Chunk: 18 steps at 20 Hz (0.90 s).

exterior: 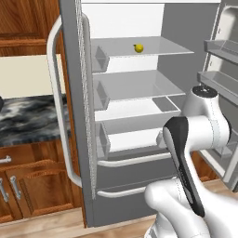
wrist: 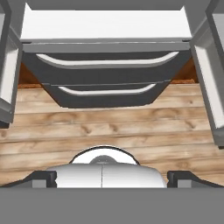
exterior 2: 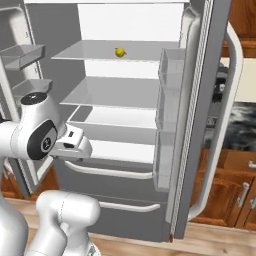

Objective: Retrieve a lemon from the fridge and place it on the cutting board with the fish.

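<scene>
The lemon [exterior: 138, 48] sits near the front edge of the fridge's [exterior 2: 125, 30] top glass shelf [exterior: 158, 46], toward its right half. Probably light, firm and prone to rolling, so pinch across its middle. The hand's [wrist: 112, 177] fingertips stand wide apart, holding nothing.

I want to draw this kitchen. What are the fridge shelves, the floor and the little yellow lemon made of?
The fridge shelves look like glass: pale, smooth, slightly see-through. The floor looks like wood planks, with brown grain lines and knots. The lemon looks like real fruit, bright yellow with a dull skin, though it is too small to be sure.
</scene>
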### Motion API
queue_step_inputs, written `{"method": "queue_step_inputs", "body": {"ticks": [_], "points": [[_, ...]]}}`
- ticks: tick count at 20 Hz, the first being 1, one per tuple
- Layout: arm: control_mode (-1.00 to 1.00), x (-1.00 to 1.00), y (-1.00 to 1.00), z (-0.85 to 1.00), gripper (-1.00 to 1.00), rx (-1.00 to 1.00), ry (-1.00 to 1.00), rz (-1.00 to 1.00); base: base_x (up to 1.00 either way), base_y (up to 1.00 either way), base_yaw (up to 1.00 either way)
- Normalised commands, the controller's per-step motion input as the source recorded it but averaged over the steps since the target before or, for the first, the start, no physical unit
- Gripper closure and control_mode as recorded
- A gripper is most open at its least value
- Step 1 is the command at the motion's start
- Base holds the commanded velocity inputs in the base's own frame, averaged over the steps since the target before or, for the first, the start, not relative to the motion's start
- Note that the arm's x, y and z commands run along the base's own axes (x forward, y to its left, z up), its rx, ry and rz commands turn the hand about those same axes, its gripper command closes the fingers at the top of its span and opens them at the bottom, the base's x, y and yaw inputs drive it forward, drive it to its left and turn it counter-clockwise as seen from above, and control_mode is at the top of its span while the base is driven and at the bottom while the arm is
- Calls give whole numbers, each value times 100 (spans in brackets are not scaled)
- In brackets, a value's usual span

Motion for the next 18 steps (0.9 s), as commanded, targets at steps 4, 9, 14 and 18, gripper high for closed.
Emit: {"method": "queue_step_inputs", "body": {"ticks": [4,9,14,18], "points": [[100,0,0,0,-100,0,0,0,1,-29,-4],[100,0,0,0,-100,0,0,0,1,-16,-7],[100,0,0,0,-100,0,0,0,41,0,0],[100,0,0,0,-100,0,0,0,75,0,0]]}}
